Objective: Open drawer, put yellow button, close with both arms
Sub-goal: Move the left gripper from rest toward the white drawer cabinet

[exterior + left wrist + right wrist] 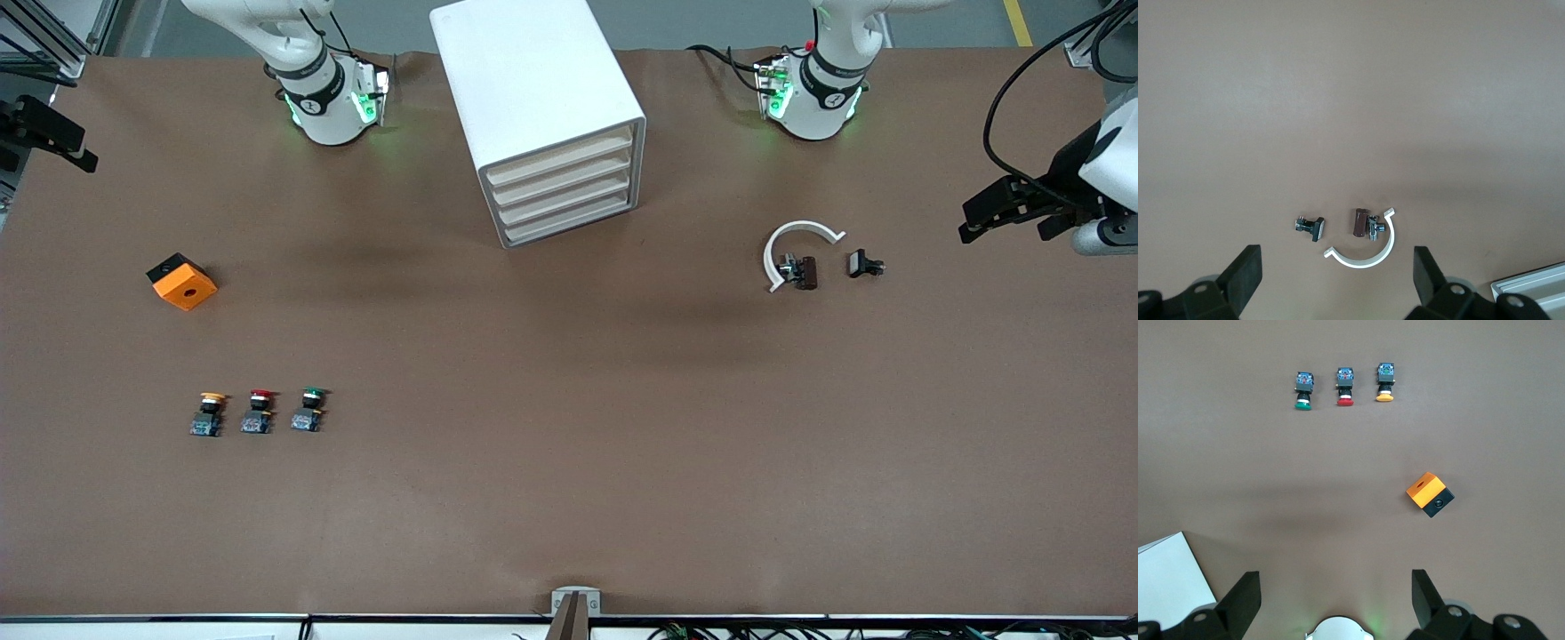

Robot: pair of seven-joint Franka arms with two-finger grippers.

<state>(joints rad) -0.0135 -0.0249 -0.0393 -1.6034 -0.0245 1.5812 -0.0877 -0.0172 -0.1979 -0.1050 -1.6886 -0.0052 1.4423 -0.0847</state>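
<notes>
drawers all shut, three buttons in a row, both arms waiting with fingers spread.

you get no legible writing or brand on anything here. your yellow button [208,414] has a round yellow-orange cap, black neck and blue-grey base; it sits at the right-arm end of the row, beside the red button [258,412], with the green button [308,409] next along, all nearer the front camera than the orange block [182,281]. the drawer [558,153], topmost of four cream fronts in the white cabinet [533,80], is flush and closed. left gripper [1335,277] hangs wide open over bare table at the left arm's end, near the white half-ring [793,245] and small black part [862,264]. right gripper [1336,600] is spread open too, out by the table's side edge.
</notes>
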